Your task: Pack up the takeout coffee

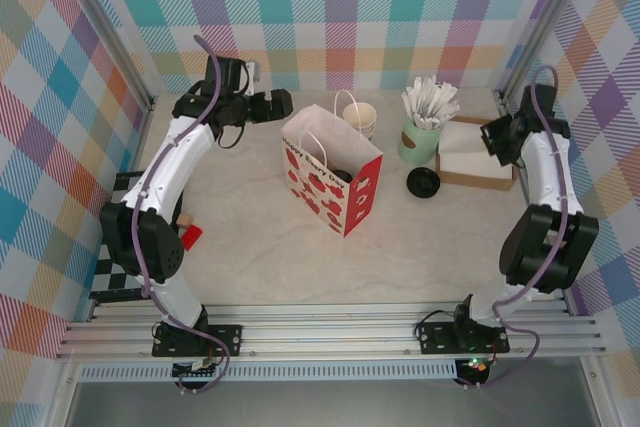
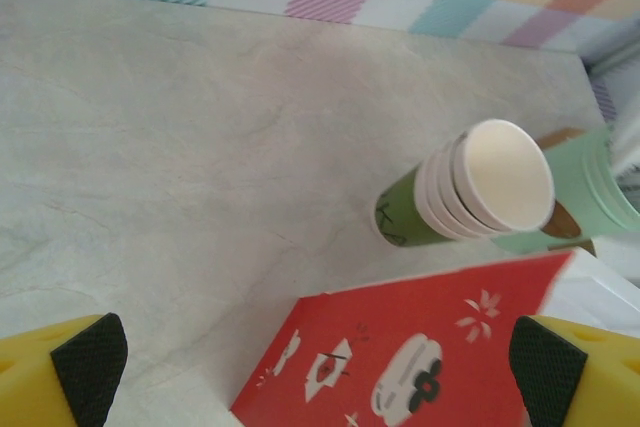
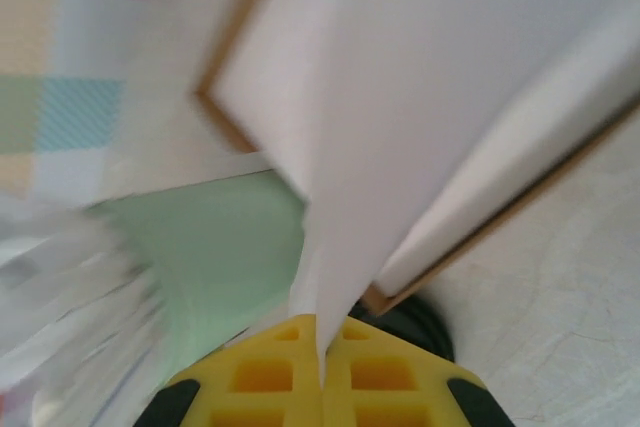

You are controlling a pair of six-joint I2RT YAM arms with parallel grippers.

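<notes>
Right fingers (image 3: pixel 265 377): together, clamped on the upper edge of 1 white napkin (image 3: pixel 420 97), which hangs from between them. They hang over the brown box (image 1: pixel 478 179) of napkins at the right rear of the worktop (image 1: pixel 260 237).

Left fingers (image 2: pixel 90 367): spread wide, nothing between the pads, touching nothing. They hover off the rear left corner of the gift bag (image 1: pixel 330 172), looking down on its red side.

Takeout coffee (image 1: pixel 342 175): inside the bag, which stands upright mid-worktop with its mouth open. Only a dark round lid shows there; the cup below it is hidden by the bag walls.

Around:
- Stack of lidless cups (image 2: pixel 470 192) just behind the bag, upright.
- Mint-green pot (image 1: pixel 420 139) of white sachets (image 1: pixel 430 99) between the cups and the box, just beside the box.
- 1 loose black lid (image 1: pixel 423 182) flat on the worktop in front of the pot, close to the box corner.
- Red block (image 1: pixel 190 235) by the left arm, well apart from the bag.
</notes>
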